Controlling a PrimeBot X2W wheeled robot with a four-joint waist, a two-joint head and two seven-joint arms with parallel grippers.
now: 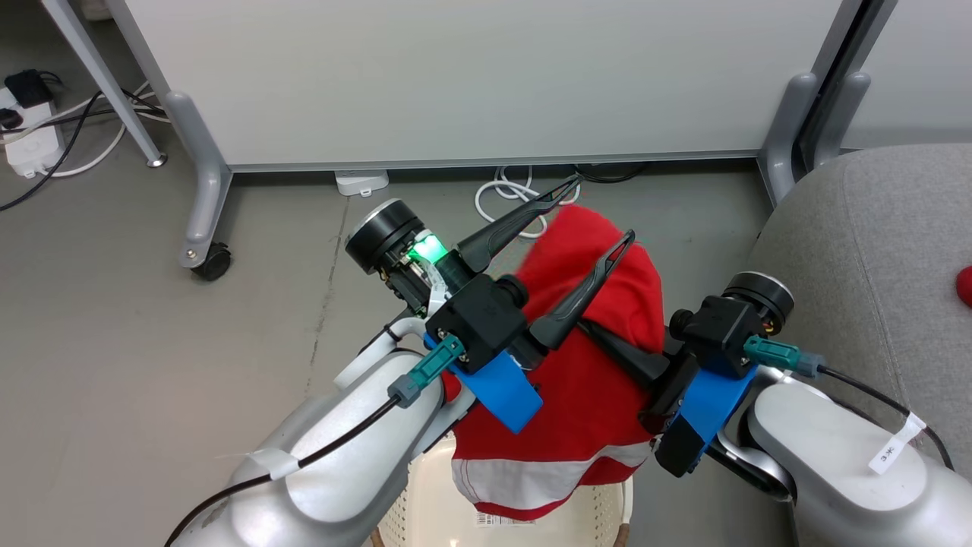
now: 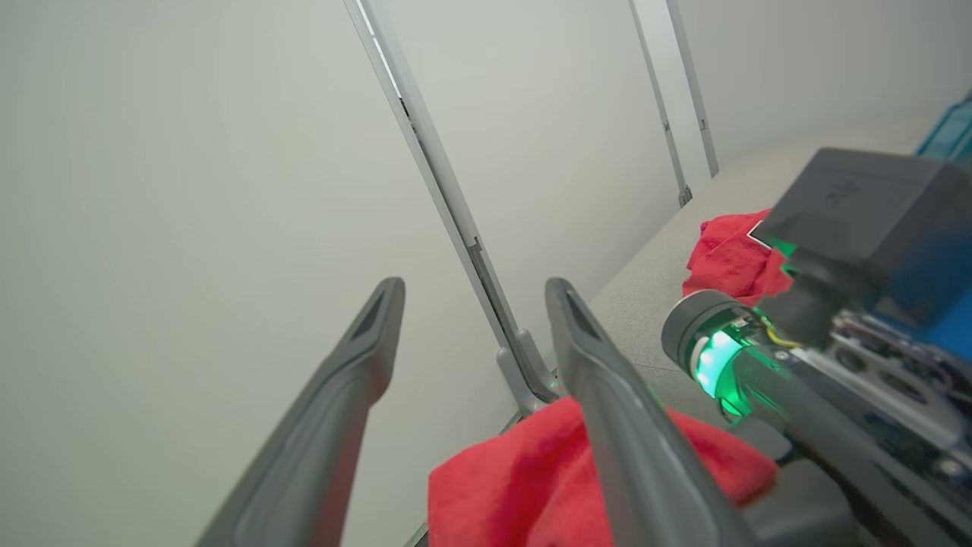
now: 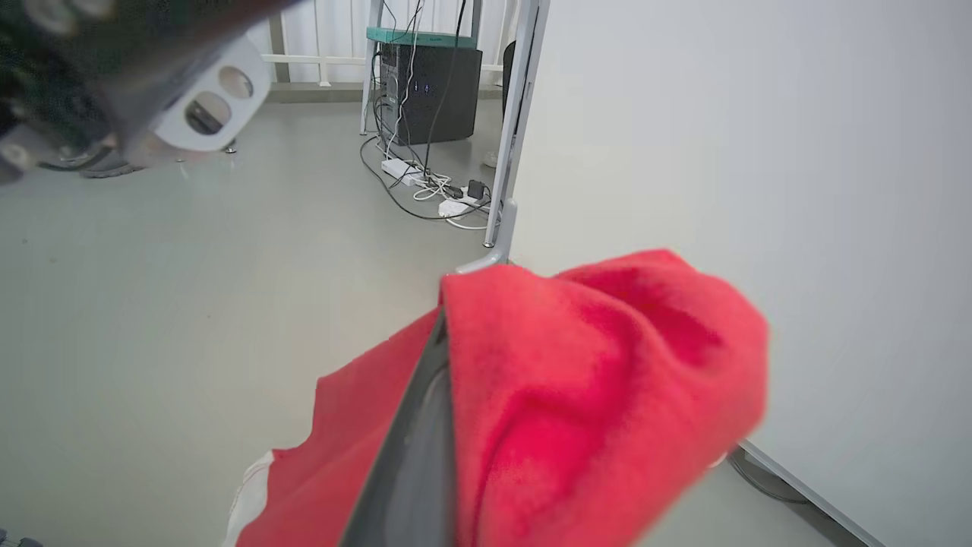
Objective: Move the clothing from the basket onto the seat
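Observation:
A plain red garment (image 1: 600, 395) with a broad white stripe hangs above the cream basket (image 1: 425, 494), whose rim shows at the bottom edge of the head view. My right gripper (image 3: 454, 342) is shut on it: one dark finger (image 1: 626, 358) runs under the cloth, which drapes over and hides the other. My left gripper (image 1: 600, 210) stands open just above the bunched top of the garment, nothing between its fingers (image 2: 380, 327). The grey sofa (image 1: 873, 266) is on the right, and the red jersey (image 2: 729, 262) lies on its seat.
A pale partition panel (image 1: 471, 76) on castored feet (image 1: 205, 258) stands close ahead. Cables (image 1: 509, 194) and a power strip (image 1: 30, 148) lie on the grey floor beneath and left of it. Open floor (image 1: 152, 365) spreads to the left.

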